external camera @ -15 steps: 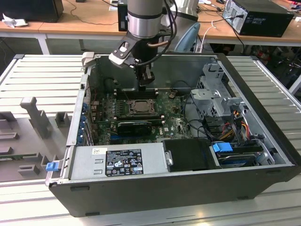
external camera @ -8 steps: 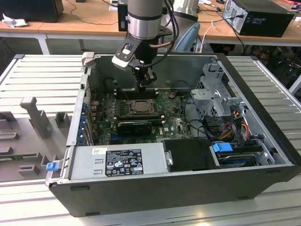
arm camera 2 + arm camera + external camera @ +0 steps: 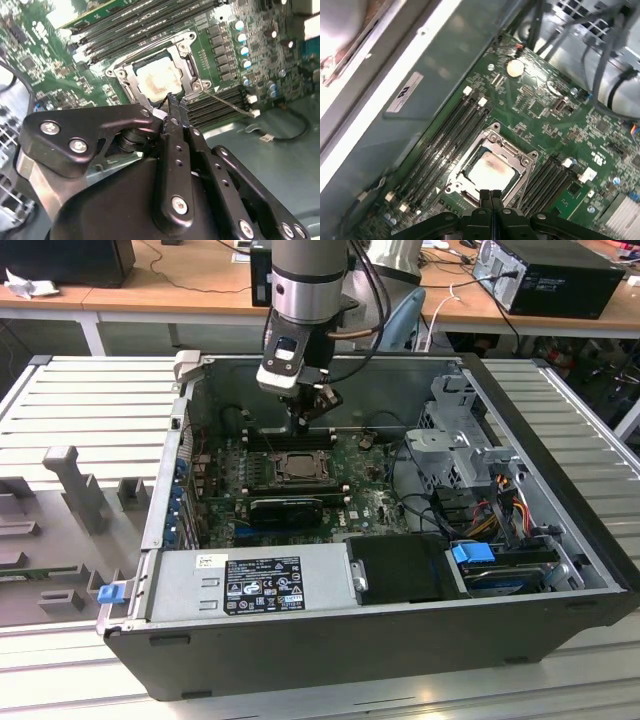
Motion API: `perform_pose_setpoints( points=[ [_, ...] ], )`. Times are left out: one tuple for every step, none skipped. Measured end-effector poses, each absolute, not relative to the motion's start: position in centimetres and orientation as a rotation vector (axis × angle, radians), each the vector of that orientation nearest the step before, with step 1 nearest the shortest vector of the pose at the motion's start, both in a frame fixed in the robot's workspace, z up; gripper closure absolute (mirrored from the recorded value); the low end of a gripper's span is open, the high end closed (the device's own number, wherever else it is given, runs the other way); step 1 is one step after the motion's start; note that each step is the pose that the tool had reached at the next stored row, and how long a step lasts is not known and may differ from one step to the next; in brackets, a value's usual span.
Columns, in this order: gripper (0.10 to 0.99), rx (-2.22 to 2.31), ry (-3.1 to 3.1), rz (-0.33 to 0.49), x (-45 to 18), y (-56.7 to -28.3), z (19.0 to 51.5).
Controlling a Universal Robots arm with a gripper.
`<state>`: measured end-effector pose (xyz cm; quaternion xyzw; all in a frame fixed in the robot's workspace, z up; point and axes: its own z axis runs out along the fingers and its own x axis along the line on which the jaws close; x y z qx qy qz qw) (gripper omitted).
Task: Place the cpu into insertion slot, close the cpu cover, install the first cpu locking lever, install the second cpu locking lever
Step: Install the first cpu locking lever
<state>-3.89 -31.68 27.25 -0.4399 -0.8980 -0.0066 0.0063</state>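
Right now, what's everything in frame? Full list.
computer case: one, black, open, on slatted table
motherboard: one, green, case floor
cpu: one, pale silver, mid-board
cpu cover: one, silver, flat around cpu
memory slots: two banks, black, flanking cpu
power supply: one, grey, case's near edge
drive cage: one, silver, exterior view's right
coin battery: one, silvery, board edge
gripper: one, black, jaws shut, over cover's edge

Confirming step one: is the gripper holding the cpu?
No, in the first wrist view the cpu lies flat in the insertion slot, framed by the cpu cover, not in the gripper.
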Motion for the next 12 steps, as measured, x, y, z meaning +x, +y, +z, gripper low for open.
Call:
perform_pose_setpoints(
  points=[
    [0.98, -1.351, -2.822, -0.02, -3.89, -31.68, 27.25],
    [0.98, -1.325, -2.834, -0.02, -3.89, -31.68, 27.25],
    [0.98, -1.298, -2.846, -0.02, -3.89, -31.68, 27.25],
    [0.98, -1.272, -2.858, -0.02, -3.89, -31.68, 27.24],
    [0.98, -1.245, -2.87, -0.02, -3.89, -31.68, 27.24],
    [0.98, -1.219, -2.881, -0.019, -3.89, -31.68, 27.24],
    [0.98, -1.189, -2.893, -0.019, -3.89, -31.68, 27.23],
    [0.98, -1.163, -2.904, -0.019, -3.89, -31.68, 27.23],
    [0.98, -1.104, -2.927, -0.019, -3.89, -31.68, 27.22],
    [0.98, -1.072, -2.939, -0.019, -3.89, -31.68, 27.21],
    [0.98, -1.053, -2.946, -0.019, -3.88, -31.68, 27.21],
    [0.98, -1.006, -2.963, -0.019, -3.88, -31.68, 27.21]
  ],
)
